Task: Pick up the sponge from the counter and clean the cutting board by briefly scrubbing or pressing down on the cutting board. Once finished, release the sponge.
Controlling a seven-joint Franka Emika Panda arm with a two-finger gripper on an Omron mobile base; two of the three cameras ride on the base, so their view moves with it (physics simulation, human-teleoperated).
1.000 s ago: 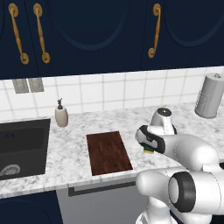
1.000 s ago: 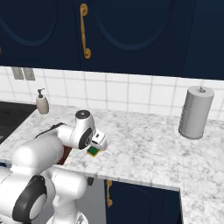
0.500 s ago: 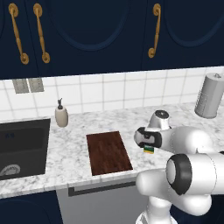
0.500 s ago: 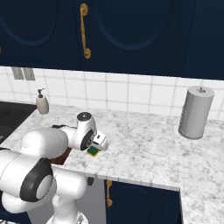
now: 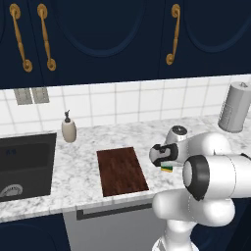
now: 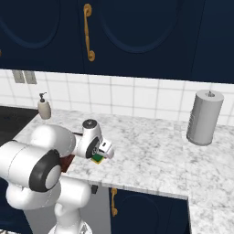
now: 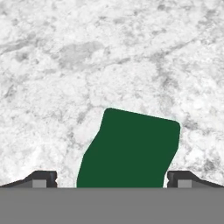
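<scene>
Sponge framed by the lowered gripper

The gripper point(image 7: 112, 178) is spread apart around the soft green sponge point(image 7: 129, 148), which lies on the speckled marble counter point(image 7: 65, 65) right of the grained cutting board point(image 5: 121, 170).

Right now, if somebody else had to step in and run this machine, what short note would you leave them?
Pincer: open, low over the sponge, one fingertip on each side, not closed on it.
Sponge: green side up on the counter, to the right of the cutting board.
Done: pincer lined up over the sponge.
Left: close, lift, press or scrub the board, release.
</scene>
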